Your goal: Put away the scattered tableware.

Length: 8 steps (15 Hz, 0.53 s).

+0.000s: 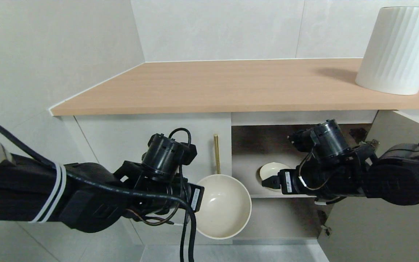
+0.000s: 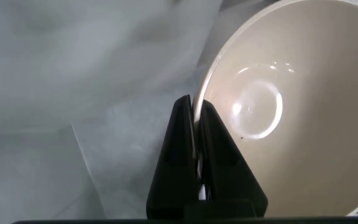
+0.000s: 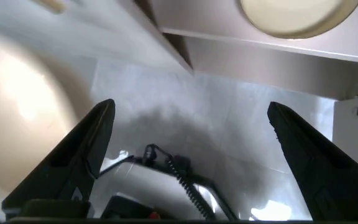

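Frankly, my main worry is the white cupboard (image 1: 151,145) under the long pale wooden surface (image 1: 231,85). Its left-hand door is shut behind a slim brass bar handle (image 1: 216,154), and only the right-hand bay is open. The large cream glazed round bowl (image 1: 226,207) hangs in the air low in front of the cupboard, across the edge of the shut door and clear of the grey tiled floor (image 1: 231,254). I judge it has to swing sideways to go in, and its wide rim could clip the door edge or the handle on the way.

It is held only by a thin pinch on the rim, so a knock could twist it loose and drop it on the tiles. My right arm also sits in the open bay, so the two arms could meet there. The small cream round dish (image 1: 273,170) lies on the cupboard's inner shelf (image 1: 246,182), where a careless push could shove it back or tip it off the front.

The left tool (image 2: 196,107) is nearly closed, its two black fingers clamping the big bowl's rim, one inside the wall and one outside. The right tool (image 3: 191,109) is spread wide and holds nothing. From its wrist camera the small dish lies ahead of the fingers, not between them.
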Tool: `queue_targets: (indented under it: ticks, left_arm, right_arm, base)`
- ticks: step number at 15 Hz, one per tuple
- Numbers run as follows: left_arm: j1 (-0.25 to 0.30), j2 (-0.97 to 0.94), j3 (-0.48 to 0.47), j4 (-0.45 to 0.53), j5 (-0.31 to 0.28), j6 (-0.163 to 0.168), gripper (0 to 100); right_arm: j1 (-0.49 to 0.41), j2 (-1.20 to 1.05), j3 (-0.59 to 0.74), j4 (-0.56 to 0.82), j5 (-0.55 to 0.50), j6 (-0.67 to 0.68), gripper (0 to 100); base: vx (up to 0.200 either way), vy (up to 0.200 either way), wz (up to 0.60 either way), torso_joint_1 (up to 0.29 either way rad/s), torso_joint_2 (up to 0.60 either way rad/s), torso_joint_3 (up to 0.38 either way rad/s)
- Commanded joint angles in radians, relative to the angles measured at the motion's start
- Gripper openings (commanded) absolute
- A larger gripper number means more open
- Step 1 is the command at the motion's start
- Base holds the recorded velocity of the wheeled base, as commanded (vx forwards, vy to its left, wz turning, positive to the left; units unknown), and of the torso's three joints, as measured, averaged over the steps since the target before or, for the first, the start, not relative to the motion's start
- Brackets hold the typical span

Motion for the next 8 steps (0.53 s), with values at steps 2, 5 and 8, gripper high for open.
queue_targets:
  ticks: [2,5,8]
  left_arm:
    - [-0.020,0.075,-0.059,0.002,0.018,0.003,0]
    - [-0.058,0.080,-0.071,0.002,0.059,-0.002,0]
    - [-0.081,0.080,-0.071,0.000,0.059,-0.017,0]
  right_arm:
    - [0.072,-0.051,0.016,0.042,0.002,-0.001,100]
    - [0.112,-0.036,0.025,0.044,0.002,-0.001,100]
    - [0.121,0.010,0.027,0.039,-0.006,-0.012,100]
  base:
    - [0.000,0.000,0.00,0.000,0.00,0.000]
    - [0.000,0.000,0.00,0.000,0.00,0.000]
    - [0.000,0.000,0.00,0.000,0.00,0.000]
